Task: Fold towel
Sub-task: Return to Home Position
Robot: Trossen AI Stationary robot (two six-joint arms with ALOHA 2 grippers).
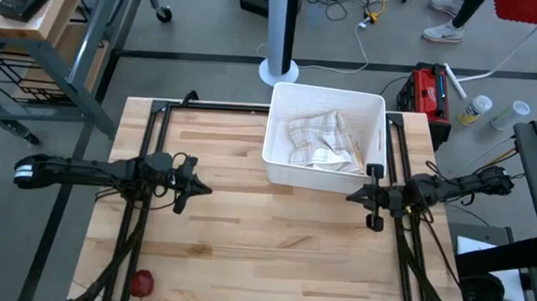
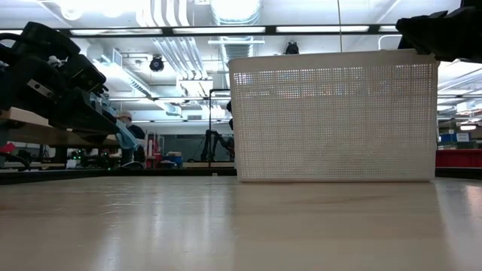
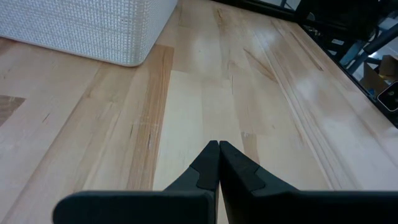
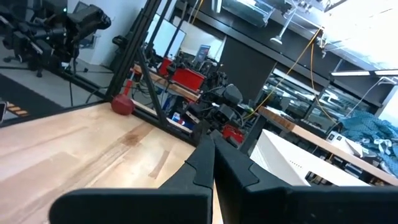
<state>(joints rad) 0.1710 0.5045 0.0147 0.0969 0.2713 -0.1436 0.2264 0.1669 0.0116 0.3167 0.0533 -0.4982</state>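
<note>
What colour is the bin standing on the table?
The bin is white, with finely perforated walls; the low view shows it best.

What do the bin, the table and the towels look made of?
Bin: probably white plastic; light shows through the fine mesh perforation in its walls. Table: light wood planks, smooth and slightly glossy, with visible grain and seams. Towels: soft woven cloth, crumpled, with a faint check pattern.

Grey floor surrounds the wooden table. A white pillar stands at 12 o'clock, a wooden workbench at 10, a red toolbox at 2. Strip lights glow overhead.
</note>
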